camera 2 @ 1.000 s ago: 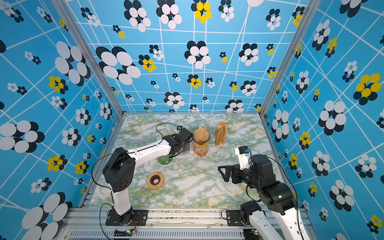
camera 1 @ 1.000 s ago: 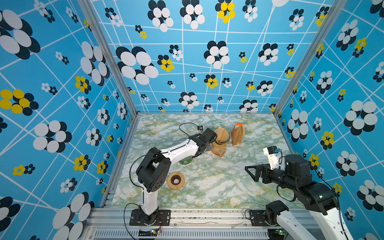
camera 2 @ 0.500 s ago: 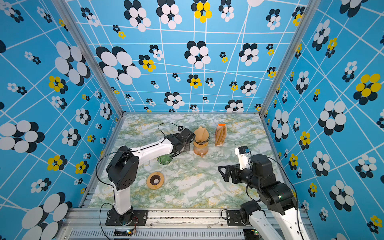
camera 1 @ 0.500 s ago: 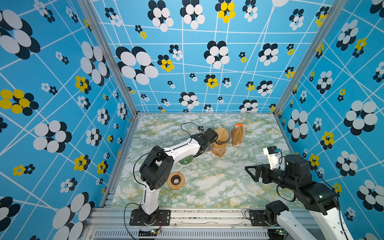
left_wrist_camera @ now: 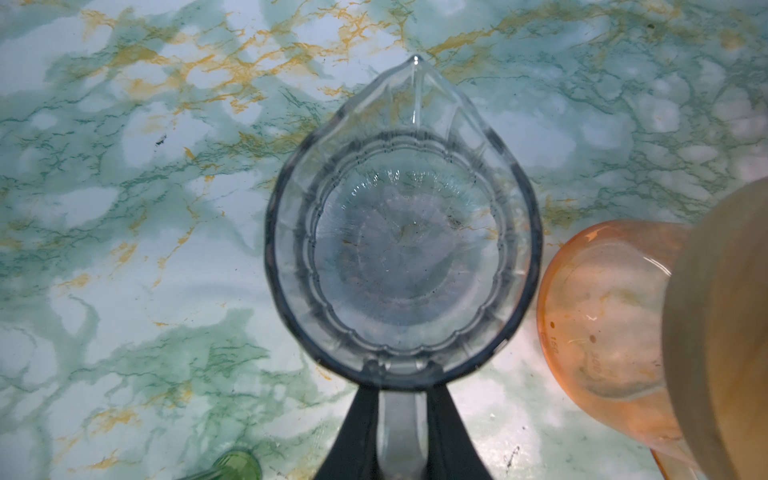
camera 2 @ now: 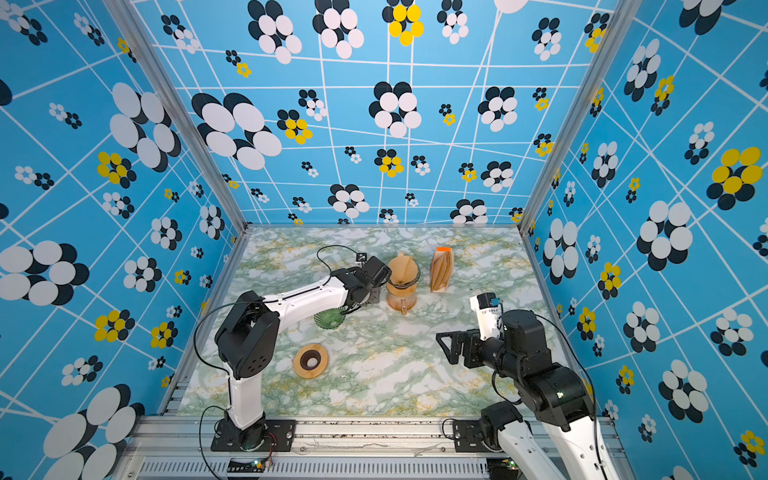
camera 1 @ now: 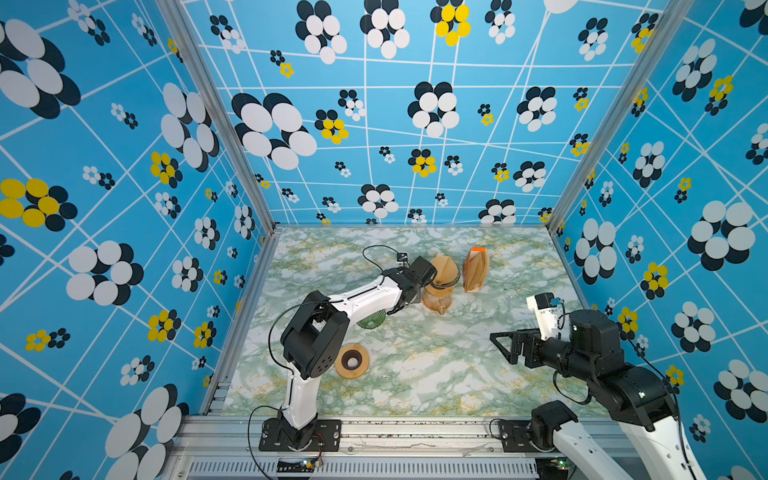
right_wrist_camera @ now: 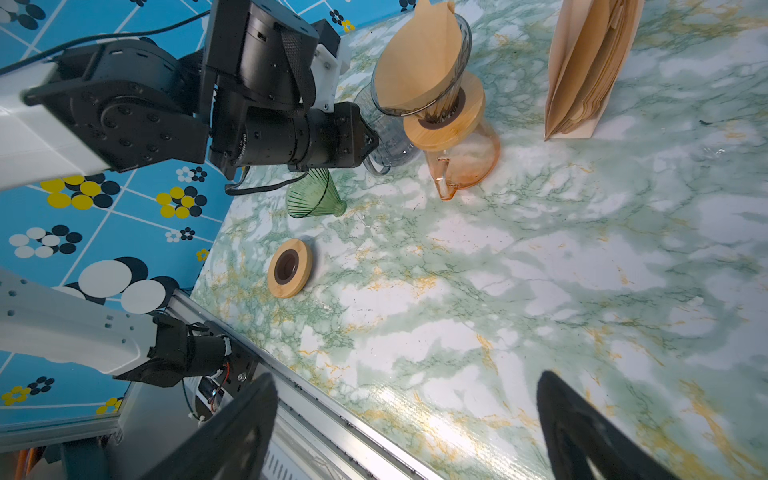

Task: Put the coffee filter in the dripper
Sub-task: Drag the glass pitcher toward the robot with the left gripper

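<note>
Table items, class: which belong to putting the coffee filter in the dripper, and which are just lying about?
Job: coffee filter, smoky dripper holding it, filter pack.
Lying about: green cone, wooden ring, clear jug, orange carafe.

I'm looking over the table [camera 1: 419, 376]: the brewing gear is standing toward the back, and the spares are lying nearer the front left.
I'm seeing the coffee filter [camera 1: 444, 267] sitting in the dripper [right_wrist_camera: 451, 97], which is resting atop the carafe [camera 1: 435, 300]. The filter packet [camera 1: 476, 270] is standing just right of them, and the glass pitcher [left_wrist_camera: 403, 249] just left. The spare cone [camera 1: 372, 322] is lying tipped over front-left of the carafe, and the wooden ring [camera 1: 352, 360] is lying nearer still.
</note>
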Robot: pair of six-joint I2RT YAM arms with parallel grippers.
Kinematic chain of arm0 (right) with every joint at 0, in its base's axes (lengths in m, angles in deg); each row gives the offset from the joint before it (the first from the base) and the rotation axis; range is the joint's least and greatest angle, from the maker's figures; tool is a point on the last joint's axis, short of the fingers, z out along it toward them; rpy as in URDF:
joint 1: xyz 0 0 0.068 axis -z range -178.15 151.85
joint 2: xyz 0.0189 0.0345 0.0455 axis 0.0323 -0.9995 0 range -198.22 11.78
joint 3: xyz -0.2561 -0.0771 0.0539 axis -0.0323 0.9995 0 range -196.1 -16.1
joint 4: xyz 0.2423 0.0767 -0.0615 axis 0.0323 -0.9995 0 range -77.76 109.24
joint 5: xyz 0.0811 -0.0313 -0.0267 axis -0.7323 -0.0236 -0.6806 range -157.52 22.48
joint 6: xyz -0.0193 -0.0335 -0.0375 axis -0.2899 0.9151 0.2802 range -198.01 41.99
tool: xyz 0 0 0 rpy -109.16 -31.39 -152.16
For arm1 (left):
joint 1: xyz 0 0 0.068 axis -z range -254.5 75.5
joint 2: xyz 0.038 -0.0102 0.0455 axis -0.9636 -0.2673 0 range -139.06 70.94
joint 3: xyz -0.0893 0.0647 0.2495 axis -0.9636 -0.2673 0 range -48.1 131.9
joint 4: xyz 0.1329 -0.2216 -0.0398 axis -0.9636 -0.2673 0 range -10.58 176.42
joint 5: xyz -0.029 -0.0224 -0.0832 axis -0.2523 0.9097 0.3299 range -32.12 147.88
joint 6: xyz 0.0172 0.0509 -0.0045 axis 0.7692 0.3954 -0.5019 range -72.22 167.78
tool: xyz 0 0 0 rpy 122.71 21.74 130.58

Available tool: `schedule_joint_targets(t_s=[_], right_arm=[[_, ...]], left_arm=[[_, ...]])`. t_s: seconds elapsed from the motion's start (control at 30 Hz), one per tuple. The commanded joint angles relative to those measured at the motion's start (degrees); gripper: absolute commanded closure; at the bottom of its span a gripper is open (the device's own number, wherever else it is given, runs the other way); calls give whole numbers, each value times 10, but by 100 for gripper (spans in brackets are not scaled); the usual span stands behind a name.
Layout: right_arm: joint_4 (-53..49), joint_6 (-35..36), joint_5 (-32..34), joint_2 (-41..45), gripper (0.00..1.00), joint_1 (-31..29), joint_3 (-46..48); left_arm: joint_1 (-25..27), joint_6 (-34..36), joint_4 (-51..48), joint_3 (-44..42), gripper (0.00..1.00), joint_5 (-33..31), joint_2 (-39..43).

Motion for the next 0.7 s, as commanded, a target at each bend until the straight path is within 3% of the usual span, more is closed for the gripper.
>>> schedule_joint_targets(t_s=[0.0,0.67], right_arm=[[1,0,1,6,1,-4,7],[1,1,-3,13,2,-4,7]], left_arm=[[3,-1,-21,-16,81,-20,25],[79,-44,-40,-84,81,-54,101]])
